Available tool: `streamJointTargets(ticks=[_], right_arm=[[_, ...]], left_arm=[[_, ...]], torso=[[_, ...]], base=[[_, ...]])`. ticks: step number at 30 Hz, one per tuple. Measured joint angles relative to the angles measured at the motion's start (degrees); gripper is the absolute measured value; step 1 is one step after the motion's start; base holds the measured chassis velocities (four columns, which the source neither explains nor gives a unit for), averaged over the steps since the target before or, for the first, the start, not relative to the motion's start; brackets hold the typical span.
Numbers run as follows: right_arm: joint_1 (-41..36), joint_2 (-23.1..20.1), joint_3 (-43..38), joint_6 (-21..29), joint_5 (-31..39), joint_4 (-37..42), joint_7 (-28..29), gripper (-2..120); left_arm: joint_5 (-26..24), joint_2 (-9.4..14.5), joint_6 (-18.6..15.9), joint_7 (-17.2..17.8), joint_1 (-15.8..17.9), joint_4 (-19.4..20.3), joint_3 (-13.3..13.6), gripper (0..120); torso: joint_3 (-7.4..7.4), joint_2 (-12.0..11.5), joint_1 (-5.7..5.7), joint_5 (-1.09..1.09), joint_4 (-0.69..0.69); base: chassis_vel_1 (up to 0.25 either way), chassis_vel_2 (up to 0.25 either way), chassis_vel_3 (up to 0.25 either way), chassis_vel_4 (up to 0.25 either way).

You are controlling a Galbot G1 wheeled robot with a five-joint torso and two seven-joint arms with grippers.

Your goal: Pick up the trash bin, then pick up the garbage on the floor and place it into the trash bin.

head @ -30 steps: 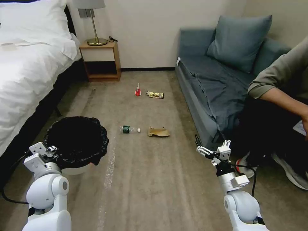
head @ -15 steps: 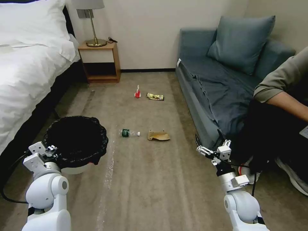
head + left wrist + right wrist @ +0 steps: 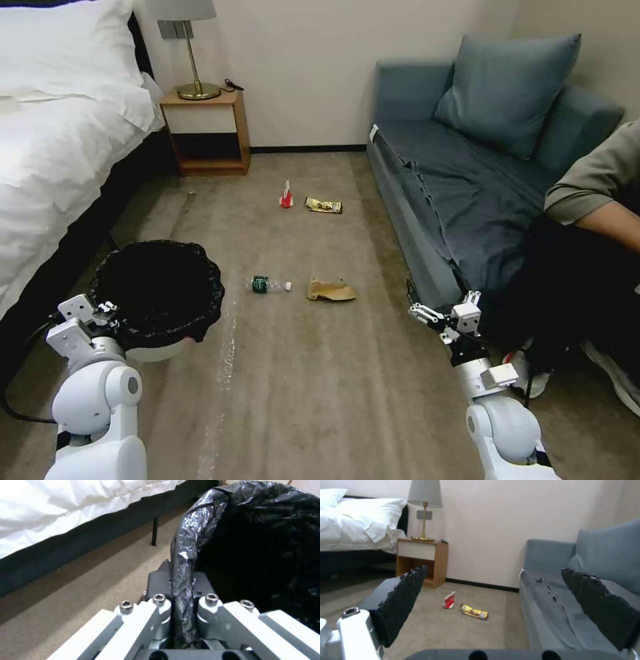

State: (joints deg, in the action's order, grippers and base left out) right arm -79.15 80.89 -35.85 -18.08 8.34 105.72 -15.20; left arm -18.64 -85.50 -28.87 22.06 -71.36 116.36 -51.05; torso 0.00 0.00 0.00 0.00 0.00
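The trash bin (image 3: 158,293), white with a black bag liner, hangs at my lower left. My left gripper (image 3: 107,315) is shut on its near rim; in the left wrist view the jaws pinch the liner-covered rim (image 3: 182,580). On the carpet ahead lies the garbage: a clear bottle (image 3: 270,285) beside a brown paper bag (image 3: 330,291), and farther off a red-and-white packet (image 3: 286,195) and a gold wrapper (image 3: 323,205). My right gripper (image 3: 415,303) hovers open beside the sofa, holding nothing. Between its black pads (image 3: 403,600) I see the packet (image 3: 449,600) and the wrapper (image 3: 474,611).
A bed (image 3: 47,153) runs along the left and a blue sofa (image 3: 453,180) along the right. A wooden nightstand (image 3: 207,130) with a lamp stands at the back wall. A seated person's arm and legs (image 3: 587,267) are close to my right arm.
The whole head view has shifted a little, so the litter sits slightly lower in the picture. Both arms keep their pose and the left gripper still holds the bin.
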Motion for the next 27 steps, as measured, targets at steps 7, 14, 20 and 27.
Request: streamJointTargets(ticks=[7,14,20,27], right_arm=[[0.2,0.0,-0.4,0.0,0.2,-0.1,-0.4,100],[0.3,0.0,-0.4,0.1,0.2,-0.1,-0.5,100],[0.5,-0.1,-0.2,0.2,0.3,-0.1,-0.5,100],[0.5,-0.2,-0.2,0.2,0.3,-0.2,-0.6,100]], left_arm=[[0.0,-0.1,0.1,0.0,0.0,0.1,-0.3,4],[0.1,-0.1,0.2,0.0,0.0,0.1,-0.4,4],[0.2,0.0,0.2,-0.1,0.0,0.1,-0.5,4],[0.5,0.0,0.2,-0.3,0.3,0.1,-0.6,4]], torso=[[0.00,0.0,0.00,0.00,0.00],[0.00,0.0,0.00,0.00,0.00],[0.00,0.0,0.00,0.00,0.00],[0.00,0.0,0.00,0.01,0.00]], base=[[-0.095,0.071,0.088,-0.087],[-0.082,0.087,0.095,-0.084],[-0.094,0.096,0.094,-0.099],[-0.104,0.103,0.101,-0.096]])
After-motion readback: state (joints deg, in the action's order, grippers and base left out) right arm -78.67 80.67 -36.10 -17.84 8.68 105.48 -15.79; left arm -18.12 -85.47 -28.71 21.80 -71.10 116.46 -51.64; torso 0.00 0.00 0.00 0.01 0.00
